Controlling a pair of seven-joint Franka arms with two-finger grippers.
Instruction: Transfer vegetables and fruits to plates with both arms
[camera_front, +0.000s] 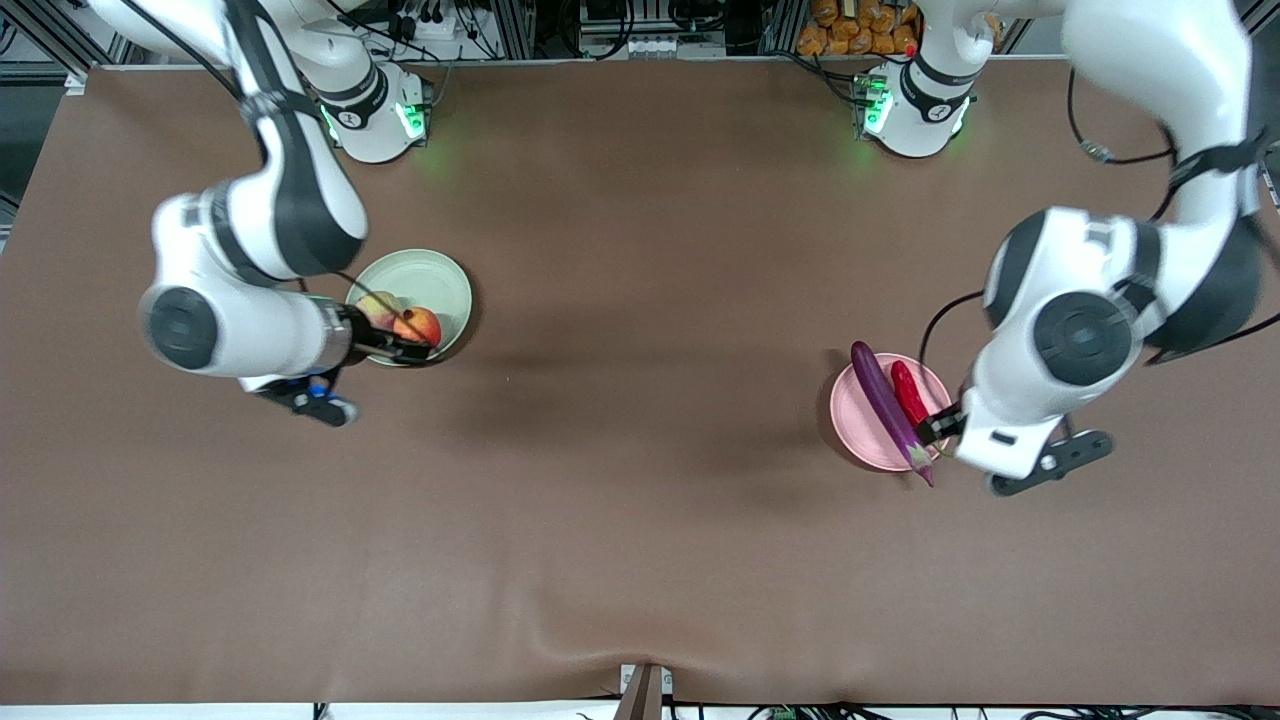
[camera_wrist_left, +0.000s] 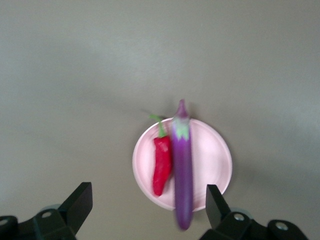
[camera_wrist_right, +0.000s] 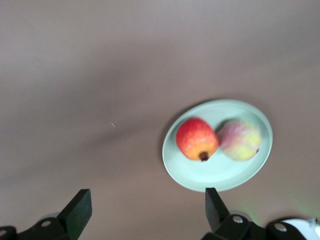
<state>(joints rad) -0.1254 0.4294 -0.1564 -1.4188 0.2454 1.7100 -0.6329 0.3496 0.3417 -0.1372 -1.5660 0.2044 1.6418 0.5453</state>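
Over the pink plate (camera_front: 862, 440) holding eggplant (camera_front: 888, 408) and chili (camera_front: 909, 392), the left gripper (camera_wrist_left: 148, 205) hangs spread wide and empty, as does the right gripper (camera_wrist_right: 148, 205) over the green plate (camera_front: 448, 282) with peach (camera_wrist_right: 240, 139) and pomegranate (camera_wrist_right: 196, 138).

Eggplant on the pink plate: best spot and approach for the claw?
Grip the eggplant mid-body, coming straight down from above with the fingers spanning its narrow width. It lies flat across the pink plate, both ends past the rim. The chili pepper lies close alongside, so the finger on that side has little room. The left claw is open above it.
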